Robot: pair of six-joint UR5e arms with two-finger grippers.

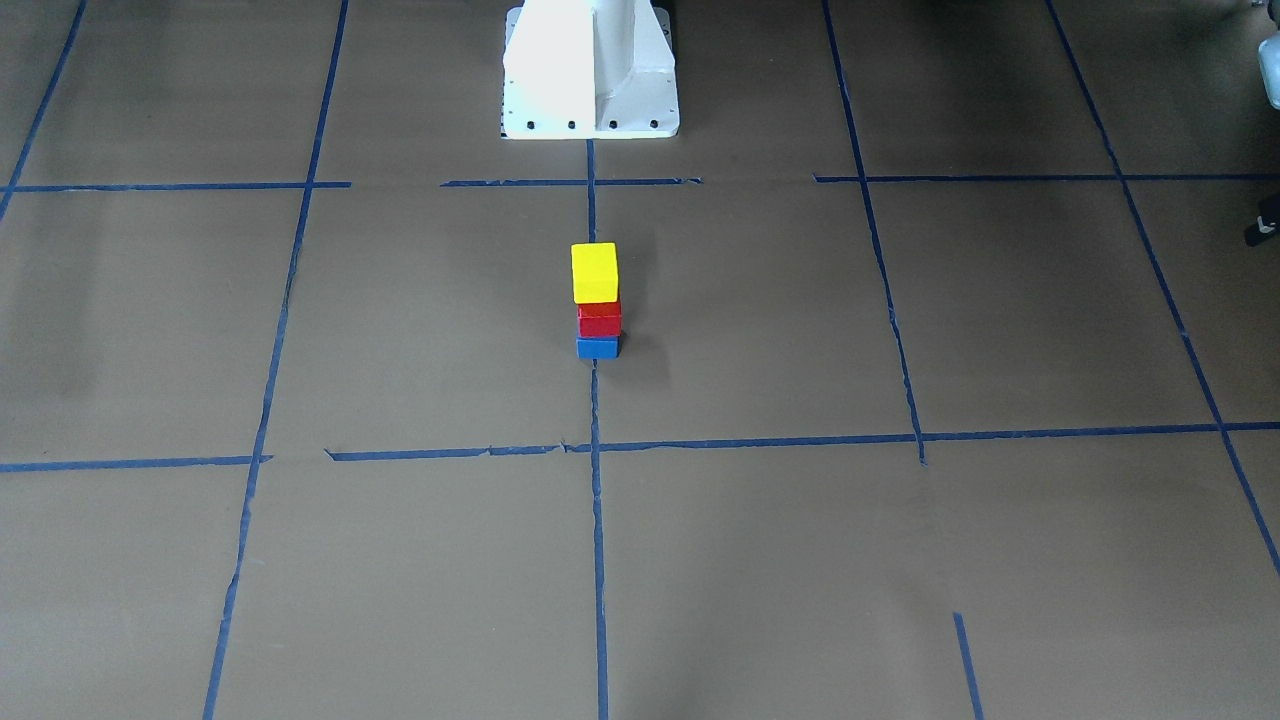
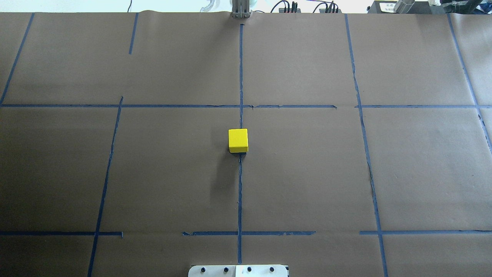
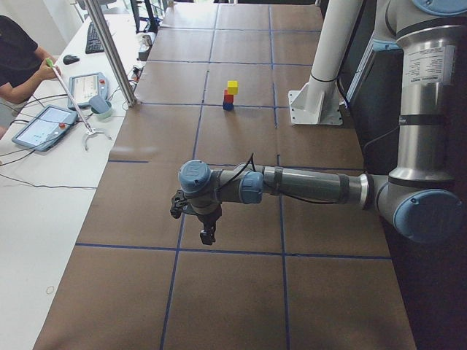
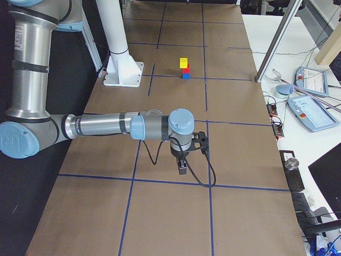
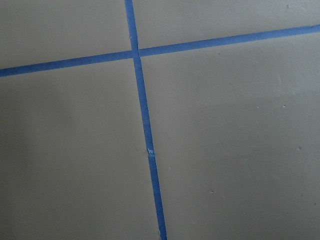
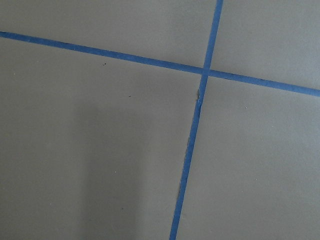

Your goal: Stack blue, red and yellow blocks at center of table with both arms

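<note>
A stack stands at the table's centre on the middle tape line: blue block (image 1: 597,347) at the bottom, red block (image 1: 599,319) on it, yellow block (image 1: 594,272) on top. From overhead only the yellow block (image 2: 238,140) shows. My left gripper (image 3: 208,235) hangs over the table's left end, far from the stack; it shows only in the exterior left view, and it is open. My right gripper (image 4: 182,169) hangs over the right end, equally far, and it is open too. Both wrist views show only brown paper and blue tape.
The white robot pedestal (image 1: 590,70) stands behind the stack. Blue tape lines (image 2: 240,184) grid the brown paper. An operator (image 3: 18,62) sits at a side desk with tablets (image 3: 40,125); a metal post (image 3: 113,55) stands at the table edge.
</note>
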